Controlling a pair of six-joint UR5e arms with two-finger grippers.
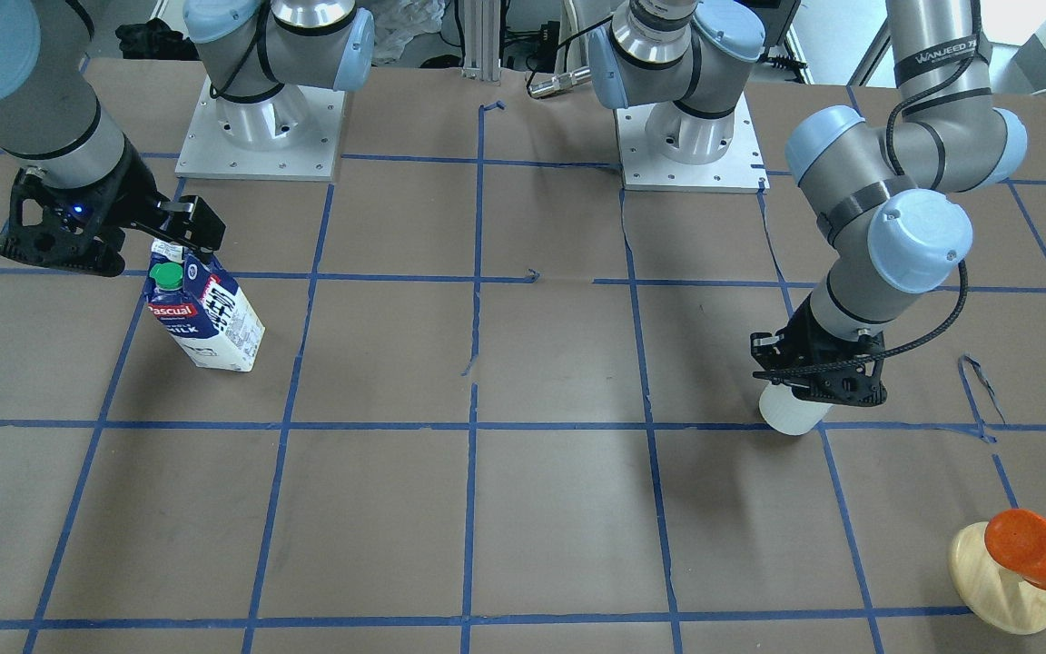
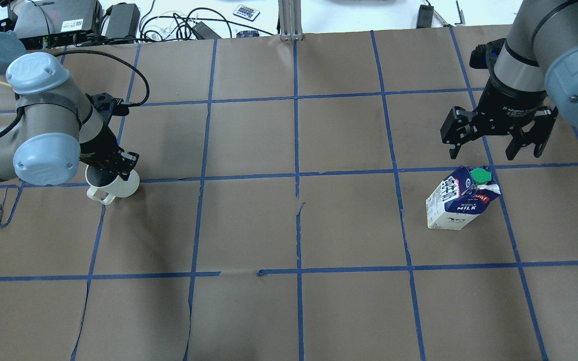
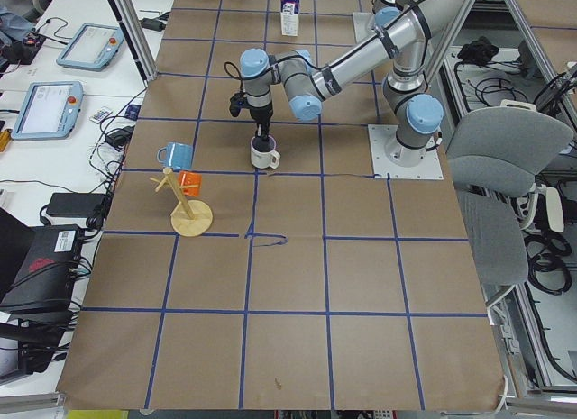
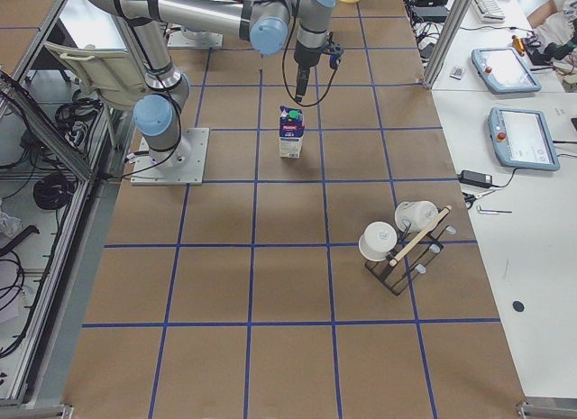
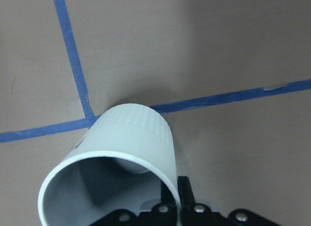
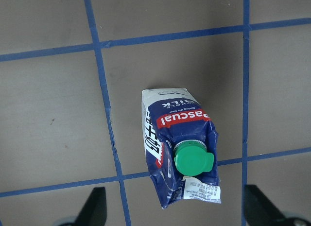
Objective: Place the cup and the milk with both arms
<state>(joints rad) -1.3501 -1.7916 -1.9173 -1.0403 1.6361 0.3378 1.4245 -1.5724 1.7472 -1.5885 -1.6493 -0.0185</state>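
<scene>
The white cup [image 2: 118, 185] stands on the brown table at a blue tape crossing, its handle toward the robot. My left gripper [image 2: 113, 168] is shut on the cup's rim; the left wrist view shows the cup's wall [image 5: 141, 133] pinched between the fingers at the bottom edge. It also shows in the front view [image 1: 791, 413] under the left gripper [image 1: 818, 381]. The milk [image 2: 462, 198] stands upright, green cap on top. My right gripper [image 2: 492, 145] hangs open just above it, apart from it. In the right wrist view the milk [image 6: 177, 138] lies between the spread fingers [image 6: 95, 206].
A wooden stand [image 1: 1000, 581] with an orange cup [image 1: 1031, 545] stands at the table's left end, with a blue cup [image 3: 176, 154] on it too. A rack with white cups [image 4: 397, 243] sits at the right end. The arm bases [image 1: 260, 127] stand at the robot's edge.
</scene>
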